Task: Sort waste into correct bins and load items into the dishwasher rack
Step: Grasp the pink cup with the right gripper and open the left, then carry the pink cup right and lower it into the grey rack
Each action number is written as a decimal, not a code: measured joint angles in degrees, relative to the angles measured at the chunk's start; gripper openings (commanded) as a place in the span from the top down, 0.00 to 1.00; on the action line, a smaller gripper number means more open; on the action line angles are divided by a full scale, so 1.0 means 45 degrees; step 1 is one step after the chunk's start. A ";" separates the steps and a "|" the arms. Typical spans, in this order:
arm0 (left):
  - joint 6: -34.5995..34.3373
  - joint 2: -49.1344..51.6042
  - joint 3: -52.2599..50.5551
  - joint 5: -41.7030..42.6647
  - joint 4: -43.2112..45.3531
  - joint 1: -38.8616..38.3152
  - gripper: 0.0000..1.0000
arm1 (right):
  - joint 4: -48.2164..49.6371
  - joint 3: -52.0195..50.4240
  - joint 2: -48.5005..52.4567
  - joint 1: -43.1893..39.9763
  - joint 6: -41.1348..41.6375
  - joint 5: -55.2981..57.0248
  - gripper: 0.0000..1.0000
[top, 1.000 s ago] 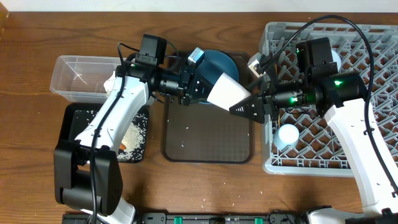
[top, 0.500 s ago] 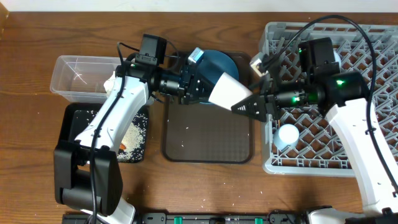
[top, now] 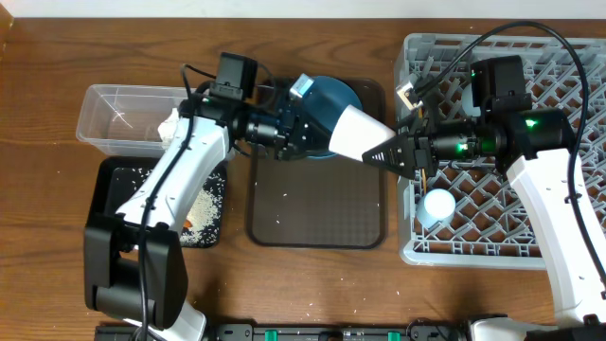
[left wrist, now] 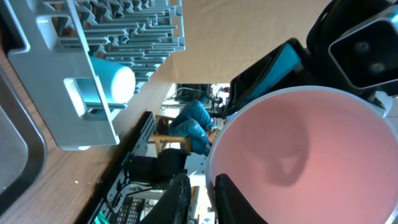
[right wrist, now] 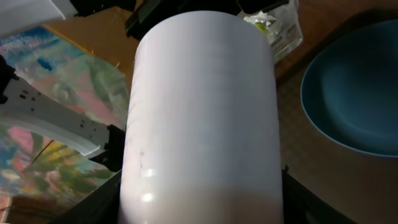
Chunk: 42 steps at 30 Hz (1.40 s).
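We see the pink cup [top: 352,134] lying on its side in the air over the far right part of the brown serving tray [top: 317,213], just left of the dishwasher rack [top: 568,76]. The right gripper [top: 383,150] has its jaws spread wide and clamped around the cup's base end. The left gripper [top: 305,133] has its jaws a sliver apart astride the rim; we cannot tell whether they pinch it.

brown wood-grain table [top: 47,265] with a pale strip [top: 142,7] along its far edge.

pink cup [top: 351,134]: smooth matt plastic; dishwasher rack [top: 473,257]: grey moulded plastic; clear box [top: 95,93]: glossy plastic; tabletop [top: 47,189]: brown wood grain.
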 measured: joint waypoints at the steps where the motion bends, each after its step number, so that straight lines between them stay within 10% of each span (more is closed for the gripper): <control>1: 0.0005 0.0000 0.0000 0.0000 0.0000 -0.0063 0.83 | 0.0058 0.0000 0.0000 0.0000 0.0005 -0.0005 0.45; 23: 0.0029 0.0000 0.0000 -0.4595 -0.0015 0.0986 0.61 | -0.0481 -0.0005 -0.0447 -0.1783 0.1219 0.0860 0.59; 42: 0.0029 0.0000 0.0000 -0.8335 -0.0379 0.1171 0.13 | -0.5382 0.0112 -0.3279 -0.3371 0.5061 1.2726 0.60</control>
